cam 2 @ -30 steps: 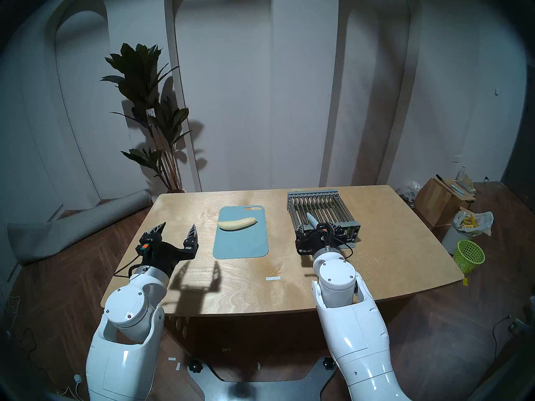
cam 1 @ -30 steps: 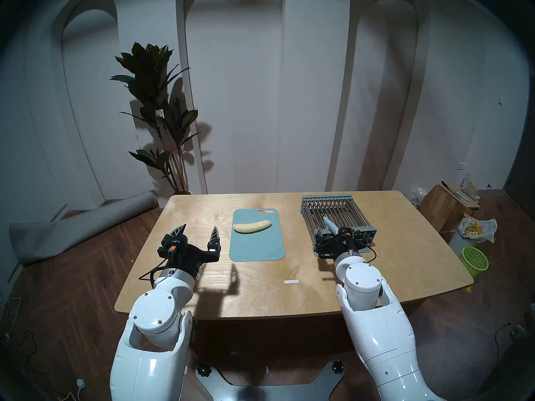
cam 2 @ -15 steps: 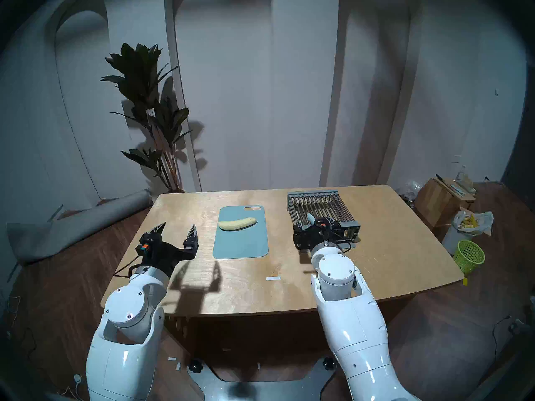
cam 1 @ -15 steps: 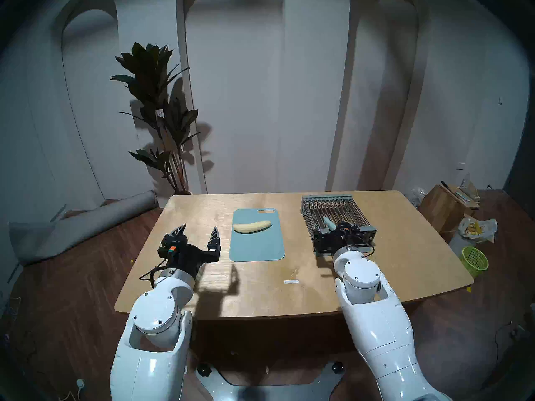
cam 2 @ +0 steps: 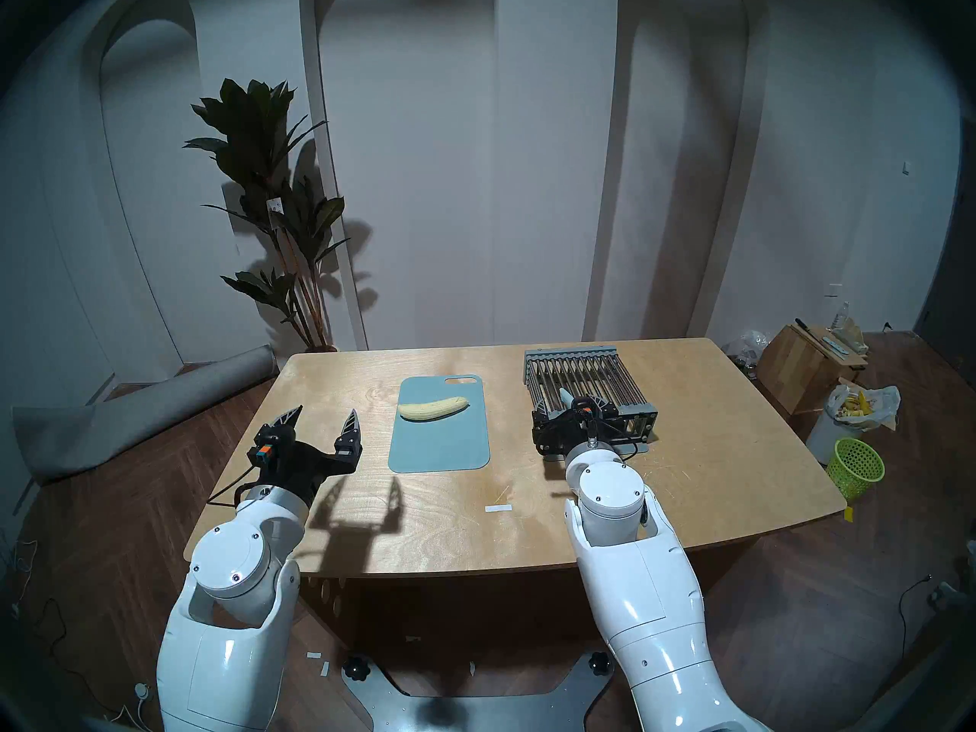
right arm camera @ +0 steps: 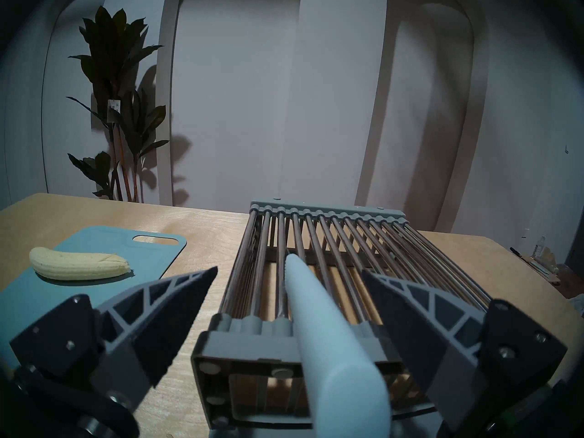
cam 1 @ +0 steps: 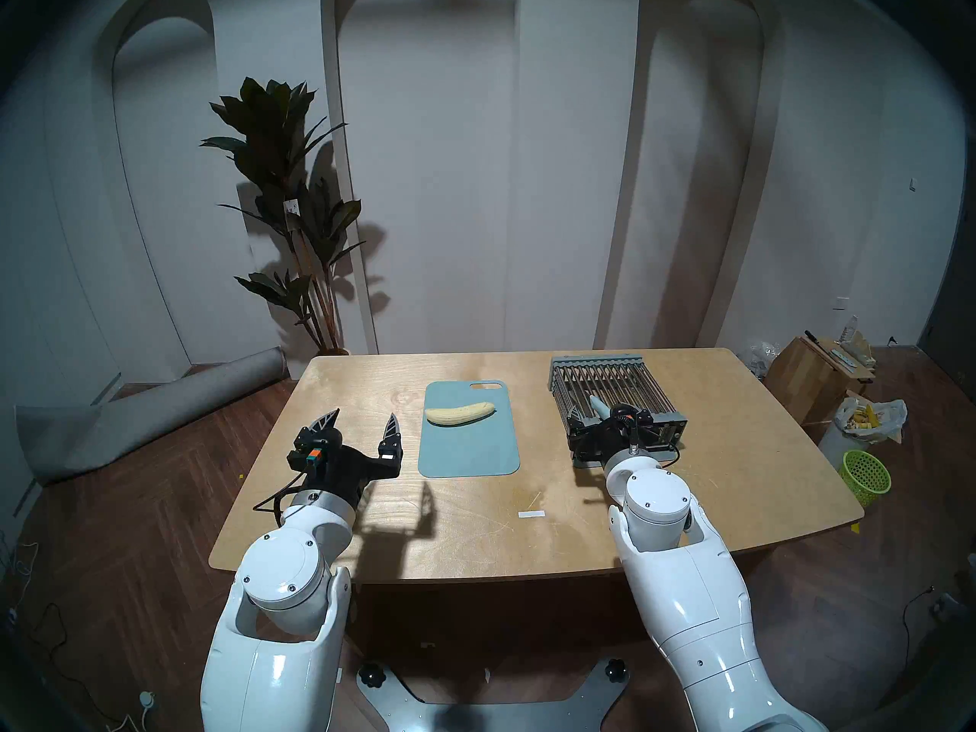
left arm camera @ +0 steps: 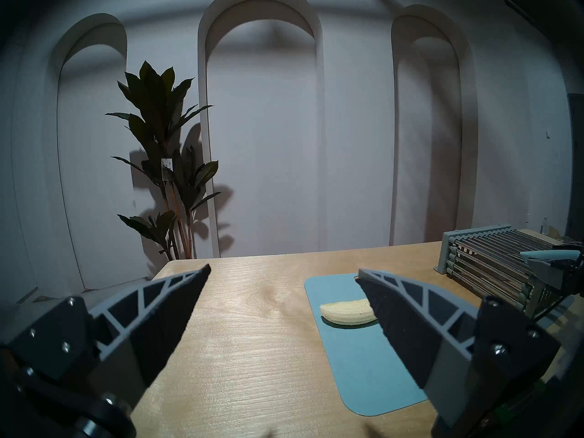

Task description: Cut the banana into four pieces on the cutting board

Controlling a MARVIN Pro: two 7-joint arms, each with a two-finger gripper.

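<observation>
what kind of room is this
Likely a staged indoor test room, not a real kitchen: a light plywood table facing white arched wall panels, a tall dark-leaved potted plant and a rolled grey mat.

left tool [cam 1: 363, 420] open, level; right tool [right arm camera: 289, 274] open, angled slightly down

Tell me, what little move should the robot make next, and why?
Probably close the right gripper on the pale blue knife handle. Its fingers stand open on either side of that handle, which sticks out of the grey rack, while the banana lies whole on the cutting board.
</observation>
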